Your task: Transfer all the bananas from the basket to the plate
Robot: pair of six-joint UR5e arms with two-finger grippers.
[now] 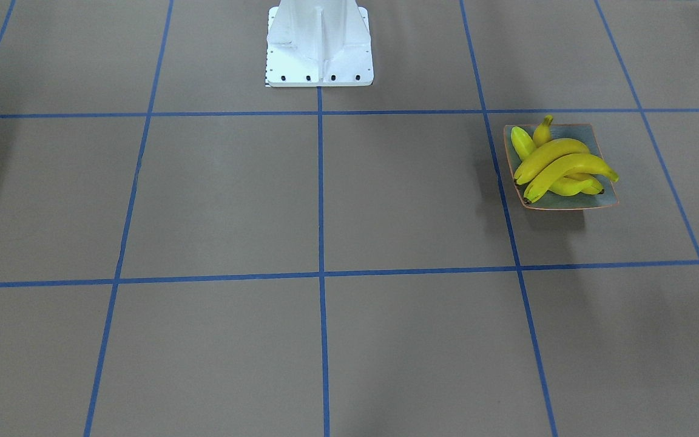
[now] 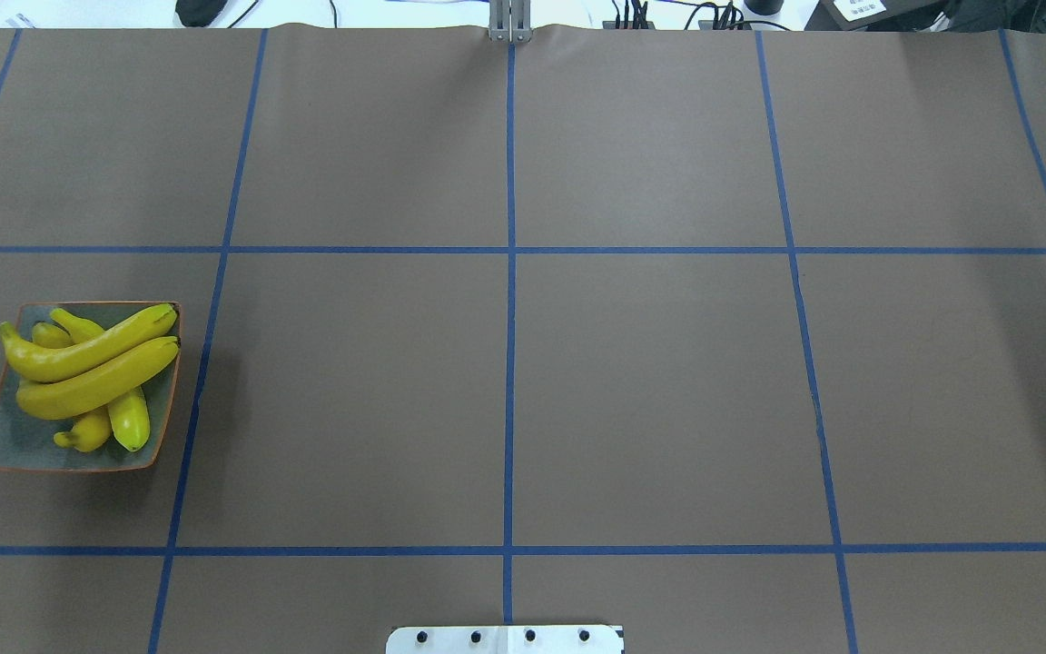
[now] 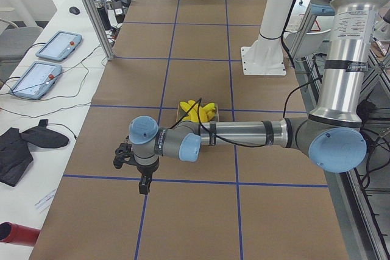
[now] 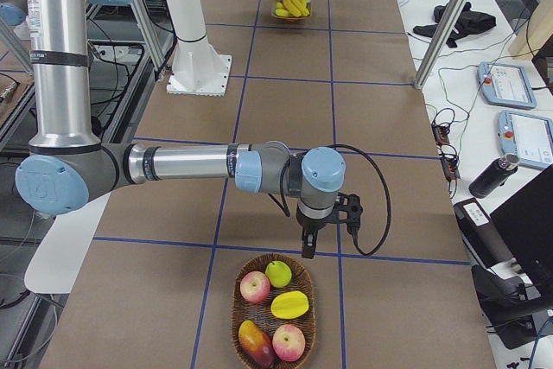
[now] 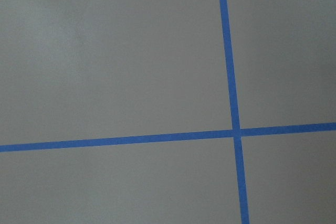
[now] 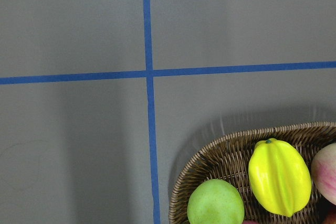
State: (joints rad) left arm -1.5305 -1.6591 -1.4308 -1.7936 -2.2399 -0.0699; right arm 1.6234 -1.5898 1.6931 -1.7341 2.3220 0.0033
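Calling it done — bananas (image 2: 96, 363) all on plate (image 2: 19, 445), none in basket (image 6: 220, 150); I can't tell whether left gripper (image 3: 141, 181) or right gripper (image 4: 308, 246) is spread — just park.

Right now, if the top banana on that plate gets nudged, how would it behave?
The top banana rests across other bananas on the plate, so it would probably slide or roll off the pile. Its glossy skin looks smooth, perhaps slippery. It holds its curve, so likely stiff.

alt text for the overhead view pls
A square grey-green plate piled with yellow bananas sits near the left edge of a brown table gridded with blue tape. No robot arm is in view; only a white base plate shows at the bottom edge.
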